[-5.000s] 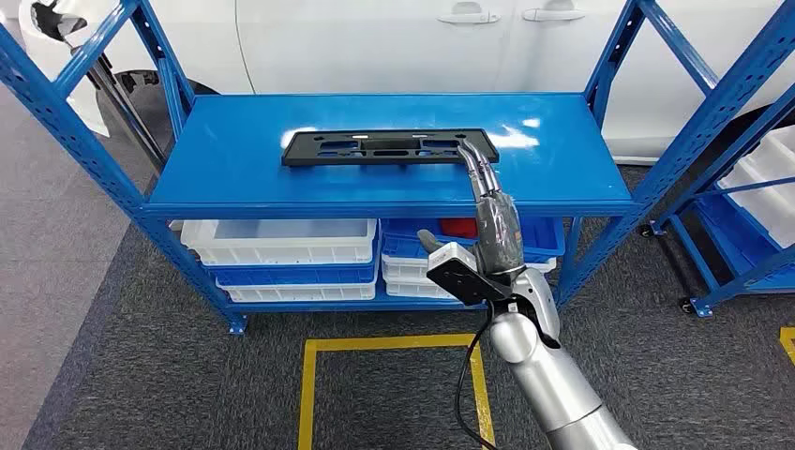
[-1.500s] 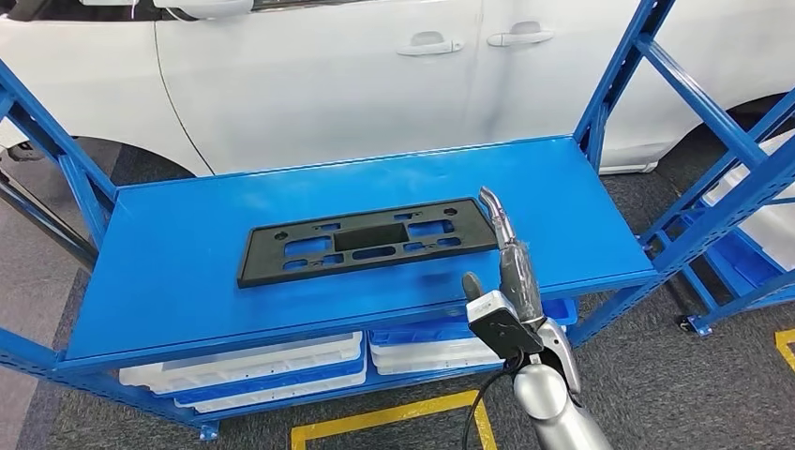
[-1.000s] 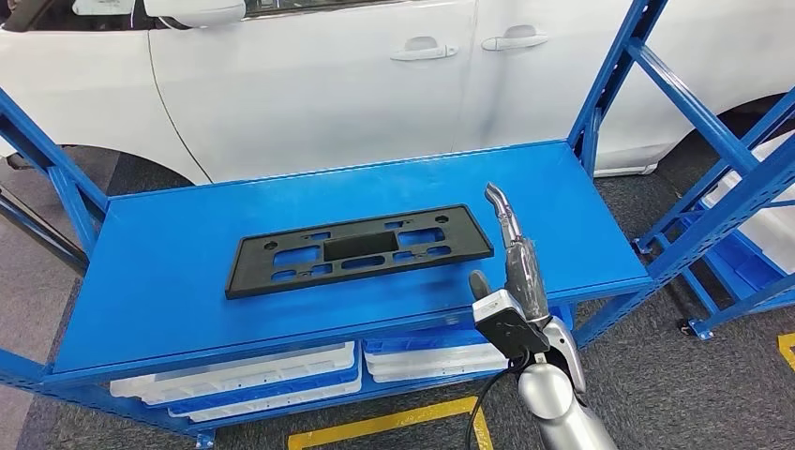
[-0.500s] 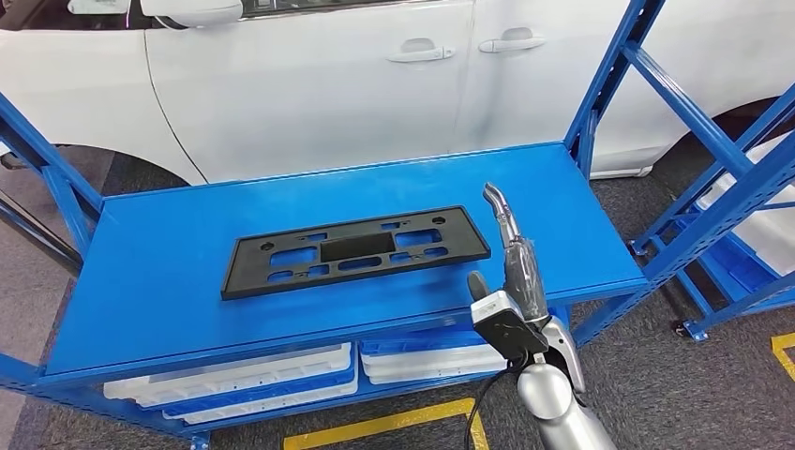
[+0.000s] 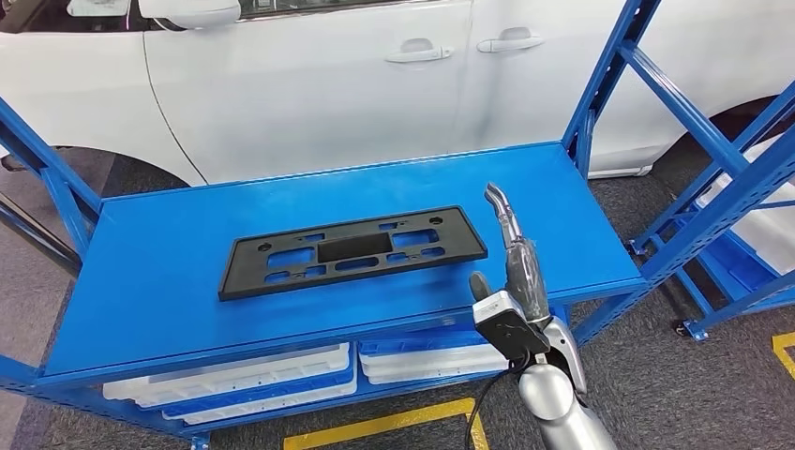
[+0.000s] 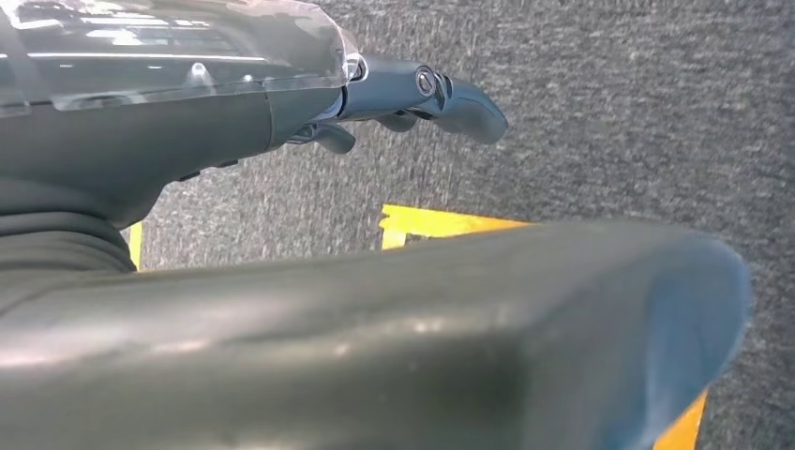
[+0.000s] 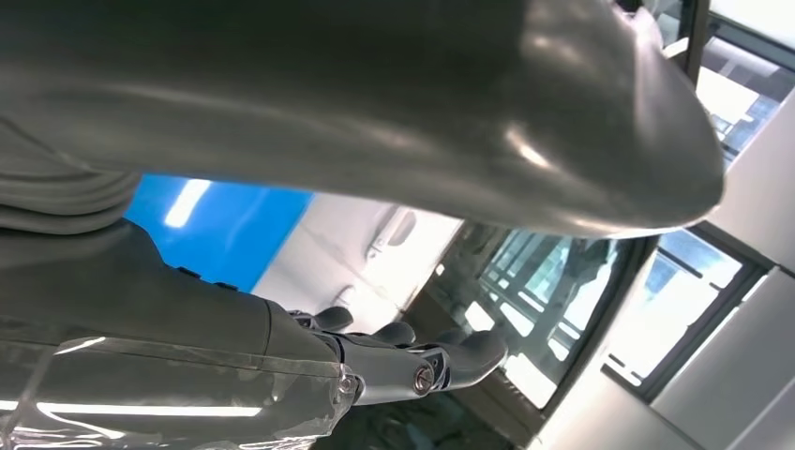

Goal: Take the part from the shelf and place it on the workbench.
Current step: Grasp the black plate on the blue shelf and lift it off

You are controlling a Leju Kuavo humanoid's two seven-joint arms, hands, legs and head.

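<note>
The part (image 5: 352,251), a long flat black plate with several cut-outs, lies on the top board of the blue shelf (image 5: 187,309). My right hand (image 5: 511,248) is raised just past the part's right end, fingers stretched out towards the car and thumb apart. It holds nothing and stands a small gap from the plate. In the right wrist view the right hand's fingers (image 7: 412,361) are straight and empty, with the white car behind them. My left hand (image 6: 422,89) hangs over grey carpet, empty, its fingers loosely extended.
A white car (image 5: 328,84) stands close behind the shelf. White and blue bins (image 5: 244,375) fill the lower level. Blue uprights (image 5: 600,80) frame the shelf's ends, and a second blue rack (image 5: 741,225) stands to the right. Yellow floor tape (image 5: 375,431) lies in front.
The camera has drifted, sliding the shelf and part slightly left in the picture. Five seconds ago my right fingertips were at the part's right end; now they are apart from it.
</note>
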